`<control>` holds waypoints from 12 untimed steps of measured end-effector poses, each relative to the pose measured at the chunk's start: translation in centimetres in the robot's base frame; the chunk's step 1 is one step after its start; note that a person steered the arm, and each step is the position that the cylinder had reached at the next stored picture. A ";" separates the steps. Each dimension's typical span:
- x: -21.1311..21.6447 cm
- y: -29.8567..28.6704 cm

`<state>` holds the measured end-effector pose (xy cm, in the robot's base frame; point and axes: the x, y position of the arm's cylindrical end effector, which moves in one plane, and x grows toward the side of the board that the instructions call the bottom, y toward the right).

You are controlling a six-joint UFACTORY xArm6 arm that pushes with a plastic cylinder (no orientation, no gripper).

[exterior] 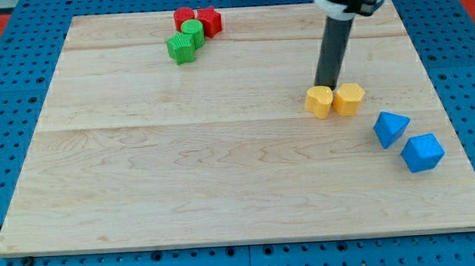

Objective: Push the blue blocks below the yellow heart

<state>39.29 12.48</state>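
The yellow heart (320, 101) lies right of the board's middle, touching a second yellow block (349, 99) on its right. A blue triangular block (390, 128) lies below and to the right of them. A blue cube-like block (423, 153) sits just below and right of the triangle, near the board's right edge. My tip (328, 85) stands just above the two yellow blocks, at or close behind the seam between them. The rod rises to the view's top.
At the board's top, left of centre, a cluster holds two red blocks (184, 18) (210, 21) and two green blocks (191, 31) (181, 48). The wooden board (223, 166) rests on a blue perforated base.
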 end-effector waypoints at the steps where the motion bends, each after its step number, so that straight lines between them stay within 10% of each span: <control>1: -3.0 7.8; 3: 3.0 18.8; 5: 9.8 13.8; 8: 6.9 6.3; 10: 8.7 17.1; 12: 16.0 12.1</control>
<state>55.25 24.54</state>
